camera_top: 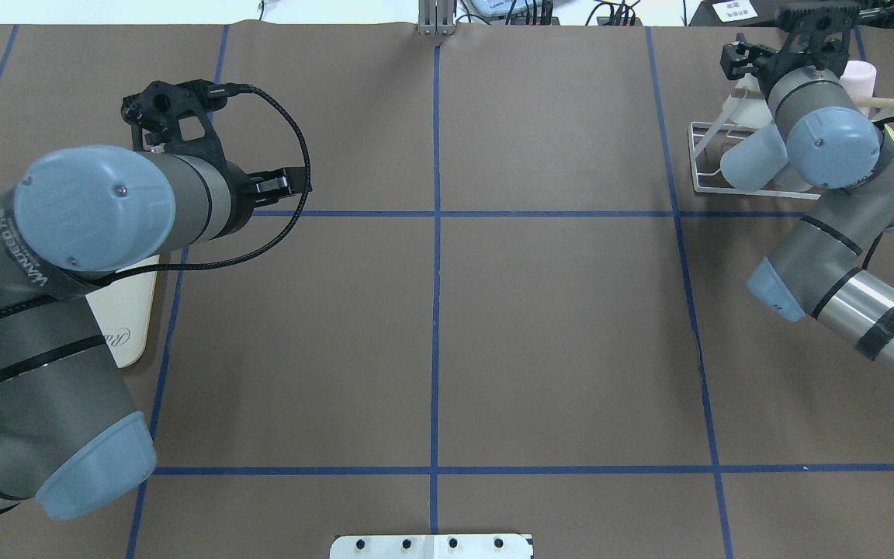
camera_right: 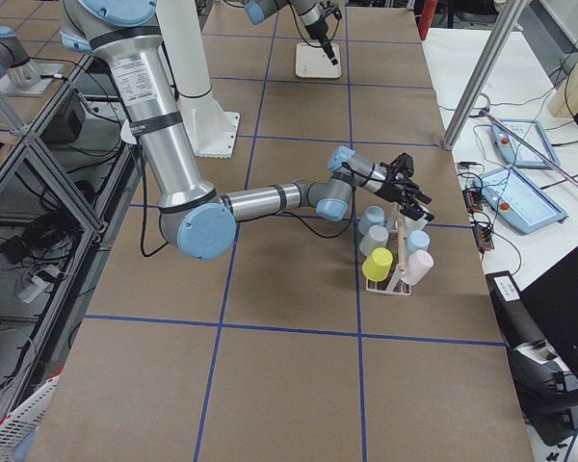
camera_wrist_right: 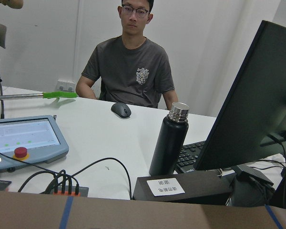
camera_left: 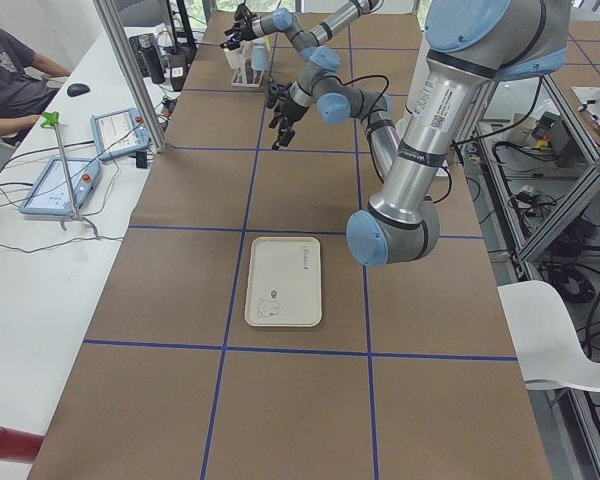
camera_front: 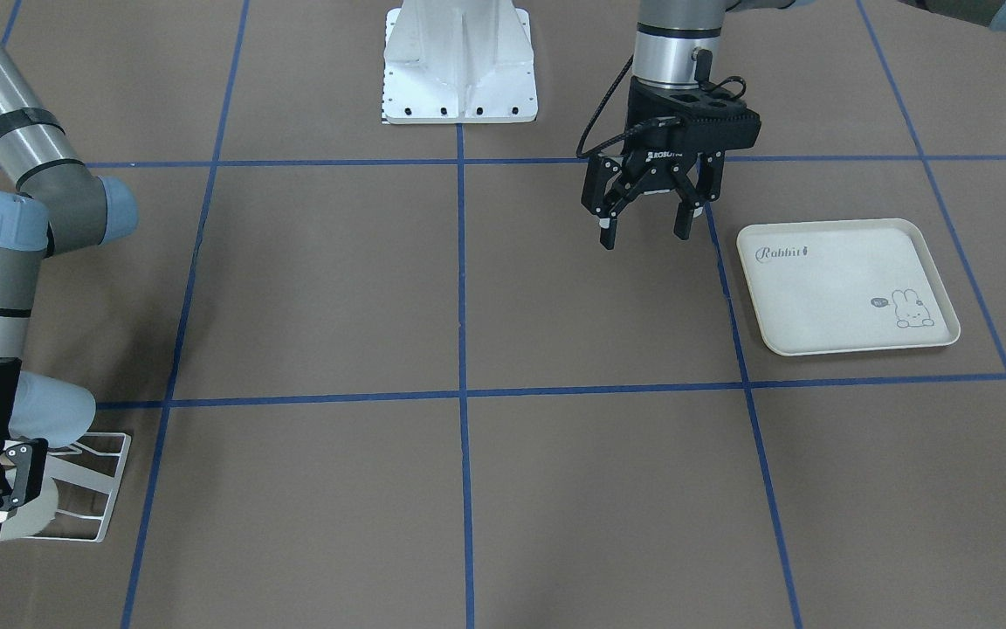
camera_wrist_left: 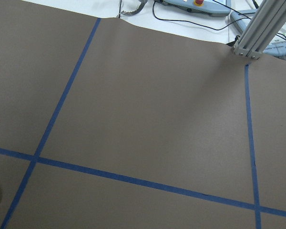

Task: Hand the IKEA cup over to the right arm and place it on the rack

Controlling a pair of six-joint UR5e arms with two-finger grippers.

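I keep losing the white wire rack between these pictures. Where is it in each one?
Front-facing: rack in the bottom left corner.
Overhead: rack at top right.
Exterior left: rack at the far end, top, left of centre.
Exterior right: rack right of centre.
Left wrist: not in it.
Right wrist: not in it.
Shared landmark: the right gripper over it in all four.

Brown surface (camera_wrist_left: 143, 109) filling the view, blue tape lines (camera_wrist_left: 133, 180) crossing it, aluminium post (camera_wrist_left: 264, 26) standing top right.
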